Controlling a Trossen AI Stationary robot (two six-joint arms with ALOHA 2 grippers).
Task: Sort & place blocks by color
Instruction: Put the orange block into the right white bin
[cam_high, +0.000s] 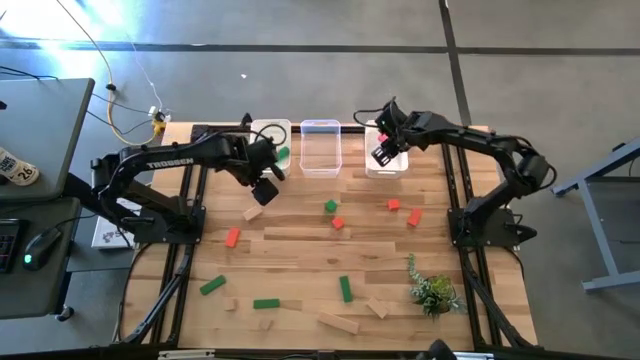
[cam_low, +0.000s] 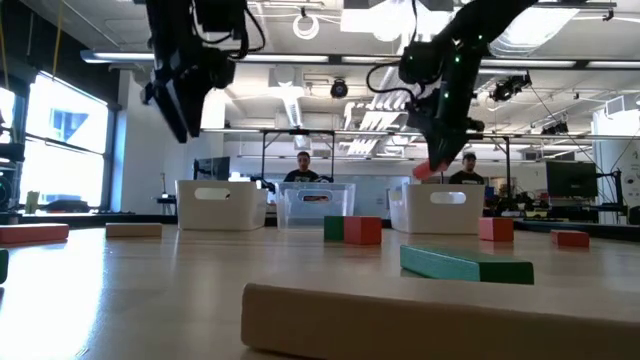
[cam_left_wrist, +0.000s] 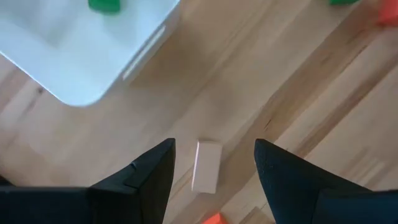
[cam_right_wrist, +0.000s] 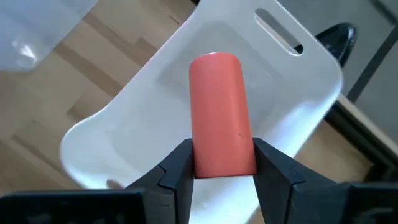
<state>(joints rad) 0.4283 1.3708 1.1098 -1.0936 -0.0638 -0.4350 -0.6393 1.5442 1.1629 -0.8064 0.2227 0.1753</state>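
Right wrist view: rounded red block (cam_right_wrist: 219, 115).

1. I see a red block (cam_right_wrist: 219, 115) with a rounded end, standing between two dark fingers above the white bin at upper right of the high view.
2. A tan bar (cam_left_wrist: 206, 166) lies flat on the wood, left of centre.
3. One green block (cam_high: 283, 155) sits in the upper-left bin.
4. Mid-frame lie a green cube (cam_high: 331, 206) and a red cube (cam_high: 338, 223), apparently close but apart.
5. Two red blocks (cam_high: 394, 205) rest right of centre; another red bar (cam_high: 233, 237) lies left.
6. Green bars (cam_high: 345, 288) and tan pieces (cam_high: 338, 322) scatter along the lower frame.
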